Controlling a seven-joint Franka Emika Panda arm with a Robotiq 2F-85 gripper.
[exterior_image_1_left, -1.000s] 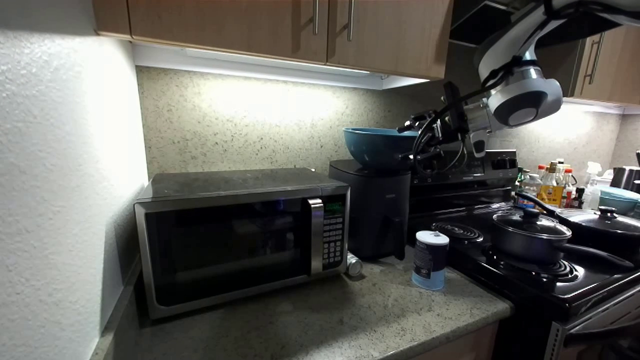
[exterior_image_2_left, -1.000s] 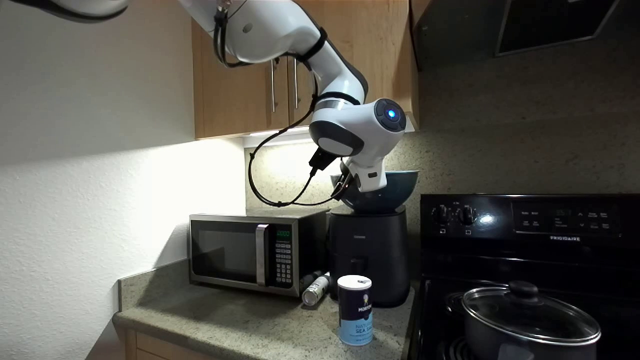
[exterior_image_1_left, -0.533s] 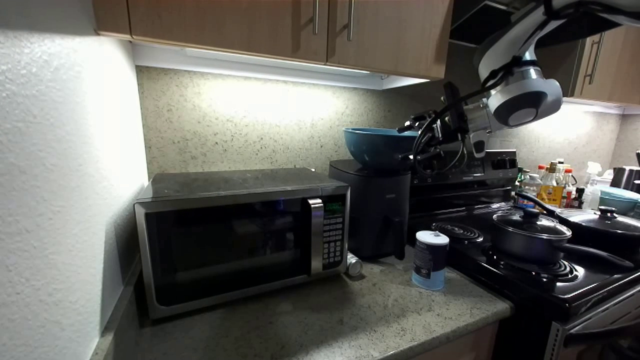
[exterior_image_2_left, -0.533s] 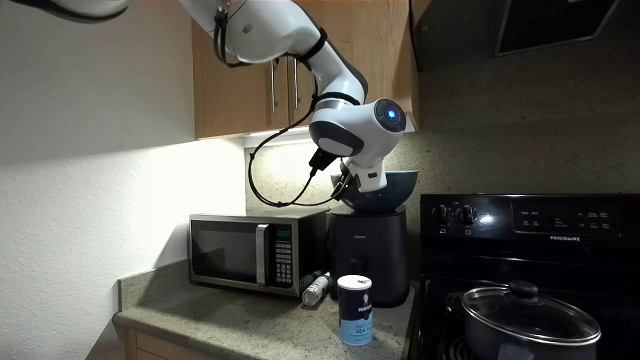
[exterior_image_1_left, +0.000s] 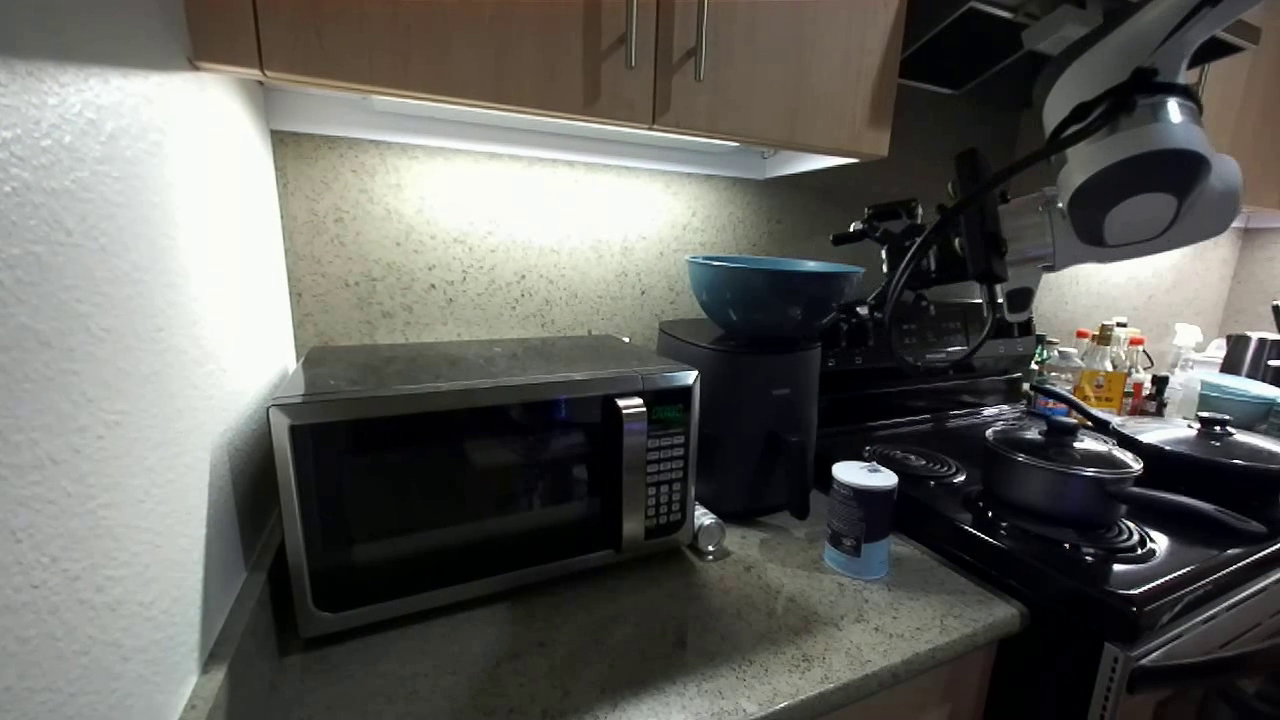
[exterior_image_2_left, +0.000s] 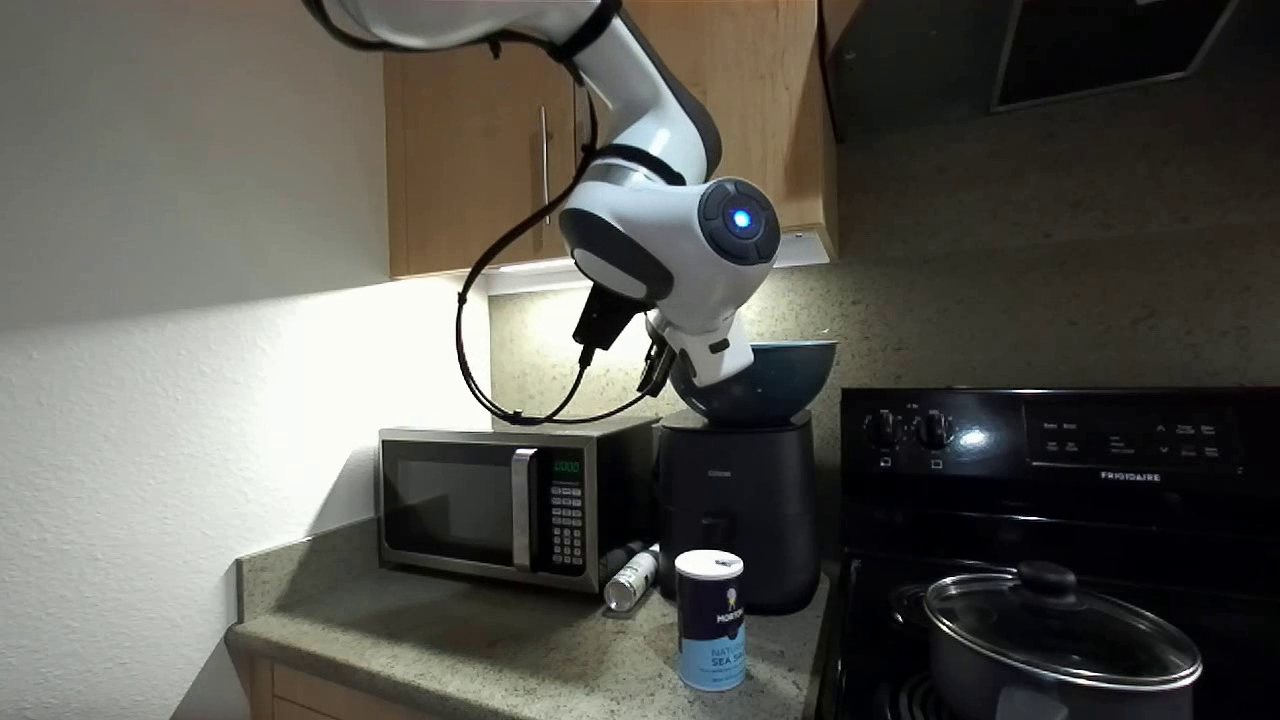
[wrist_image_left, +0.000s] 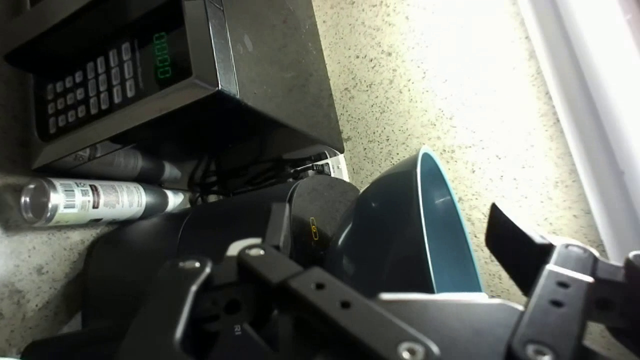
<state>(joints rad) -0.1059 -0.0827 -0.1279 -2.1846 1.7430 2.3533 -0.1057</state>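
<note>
1. In an exterior view, the glossy, rounded blue mixing bowl (exterior_image_1_left: 765, 300) sits upright on the matte black air fryer (exterior_image_1_left: 745, 430), the jaws near its side.
2. In an exterior view, the cylindrical salt canister (exterior_image_2_left: 711, 625) on the speckled countertop (exterior_image_2_left: 500, 630) shows legible "Morton" lettering.
3. In the wrist view, the jaws stand apart, released; only here does the air fryer's top show its yellow mark (wrist_image_left: 314, 228).

A silver-fronted microwave (exterior_image_2_left: 450, 505) stands on the speckled surface (exterior_image_2_left: 520, 650), a cylindrical can (exterior_image_2_left: 632, 581) lying just beside it, while a sea salt canister (exterior_image_2_left: 711, 622) stands upright nearby, a glass-lidded pot (exterior_image_1_left: 1062, 490) sits on the black stove (exterior_image_2_left: 985, 500), and bottles (exterior_image_1_left: 1100, 385) cluster beyond it
</note>
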